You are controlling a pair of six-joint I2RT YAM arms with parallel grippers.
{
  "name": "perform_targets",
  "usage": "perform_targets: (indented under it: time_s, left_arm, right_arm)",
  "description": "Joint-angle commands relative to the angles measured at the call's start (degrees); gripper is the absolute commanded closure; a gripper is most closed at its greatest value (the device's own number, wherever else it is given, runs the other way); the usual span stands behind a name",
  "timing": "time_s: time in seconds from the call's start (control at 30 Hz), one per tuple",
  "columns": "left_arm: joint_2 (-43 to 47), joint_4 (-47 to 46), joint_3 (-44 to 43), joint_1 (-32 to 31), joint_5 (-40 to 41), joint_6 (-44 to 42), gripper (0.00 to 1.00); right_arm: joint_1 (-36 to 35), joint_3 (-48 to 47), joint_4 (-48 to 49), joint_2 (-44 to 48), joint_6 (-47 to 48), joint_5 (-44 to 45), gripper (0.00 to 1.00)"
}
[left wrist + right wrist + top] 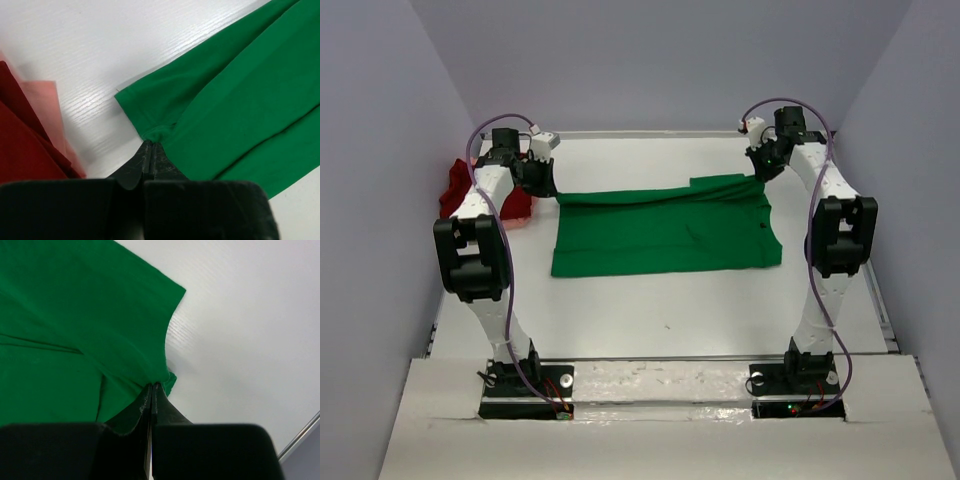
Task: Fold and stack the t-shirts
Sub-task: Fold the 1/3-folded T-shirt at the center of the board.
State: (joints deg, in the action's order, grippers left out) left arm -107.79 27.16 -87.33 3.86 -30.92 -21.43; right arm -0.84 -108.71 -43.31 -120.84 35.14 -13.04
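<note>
A bright green t-shirt (pixel 665 230) lies across the middle of a white desk (pixel 700 310), seen from above. It forms a wide, roughly rectangular band, smooth along its near edge, with long soft creases running side to side near its far edge. The cloth is plain, with no print.

The left claw (pixel 151 145) is closed on the green t-shirt at its far left corner, pinching a small bunched tuck of fabric beside a hemmed sleeve that rests flat on the desk. The right claw (pixel 153 386) is closed on the same shirt at its far right corner, gripping a little fold of cloth just below a curved hemmed edge.

A dark red t-shirt (pixel 455 190) sits crumpled at the far left edge of the desk, just beside the left claw. In the left wrist view a pale pink t-shirt (pixel 47 100) shows against the red one, touching it.
</note>
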Motion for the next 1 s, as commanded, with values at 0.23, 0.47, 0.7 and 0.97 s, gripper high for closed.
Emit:
perform_targets:
  time_s: [0.23, 0.47, 0.7, 0.97]
  left_arm:
    - [4.1, -0.7, 1.1, 0.4, -1.6, -0.1, 1.00]
    - [3.6, -0.6, 1.4, 0.4, 1.3, -0.4, 1.00]
    - [4.2, -0.3, 2.1, 0.4, 3.6, -1.2, 1.00]
    - [4.2, -0.1, 3.3, 0.4, 5.9, -1.9, 1.00]
  right_arm:
    - [-0.2, 4.9, -0.6, 6.4, 1.1, 1.2, 1.00]
    - [-0.2, 6.9, -1.0, 7.5, 1.3, 0.9, 1.00]
    - [-0.2, 8.5, -2.9, 7.4, 1.5, 0.1, 1.00]
    - [-0.2, 10.7, -4.2, 7.9, 1.7, -0.2, 1.00]
